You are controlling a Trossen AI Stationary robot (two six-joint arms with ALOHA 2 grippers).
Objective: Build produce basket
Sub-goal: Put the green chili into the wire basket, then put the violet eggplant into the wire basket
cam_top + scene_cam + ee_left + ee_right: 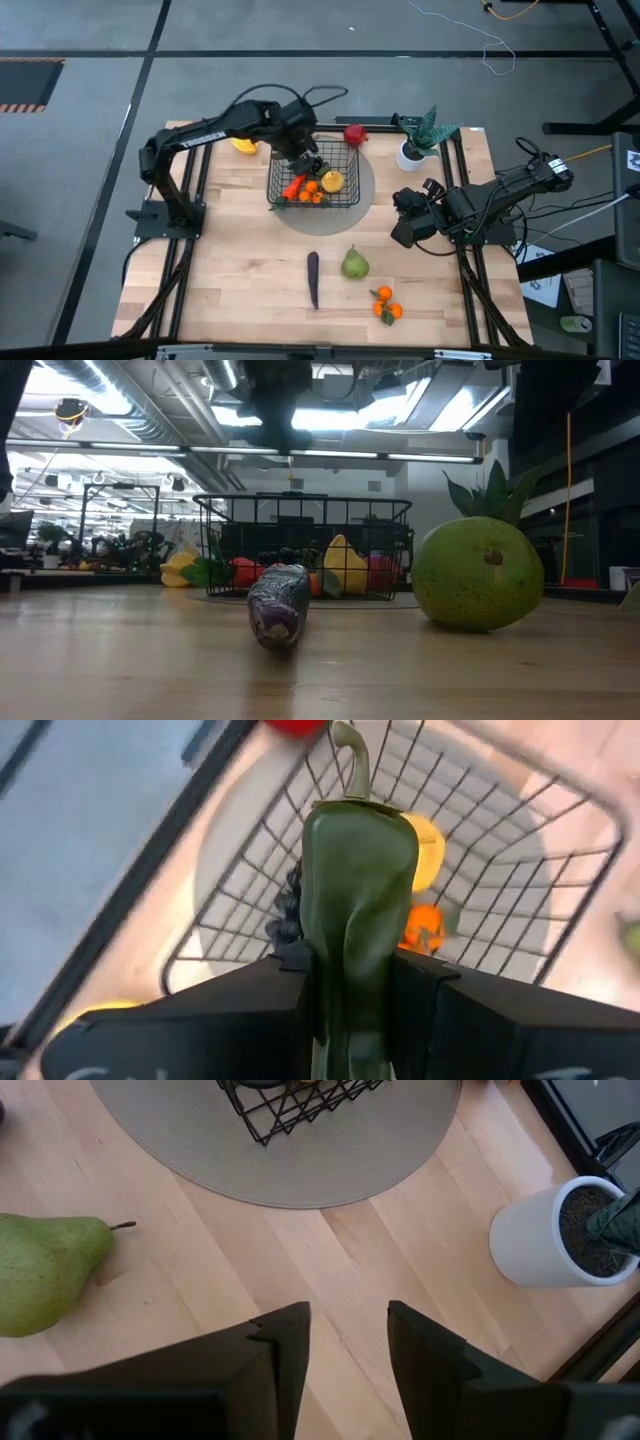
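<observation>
The black wire basket [340, 196] stands on a round grey mat [372, 178] and holds an orange carrot [293, 187], tangerines [312, 190], a yellow fruit [332, 181] and dark grapes [289, 906]. My left gripper [300, 160] is over the basket's far left part, shut on a green pepper [358, 890]. My right gripper [348, 1342] is open and empty over the table's right side, near the green pear [45, 1272]. The purple eggplant [313, 278], the pear [355, 264] and a tangerine cluster [386, 305] lie on the near part of the table. My left gripper pinches the green pepper's lower body [352, 990] between its two fingers [283, 982]. The fingers come from above, pointing down into the basket. The pepper is clear of the basket's floor, and its stem end [353, 760] points away from the gripper.
A red fruit [354, 134] lies just beyond the basket, and a yellow fruit [244, 146] lies at the far left. A white-potted green plant [420, 140] stands at the far right. In the low view the eggplant [277, 605] and the pear [478, 573] lie in front of the basket [310, 550].
</observation>
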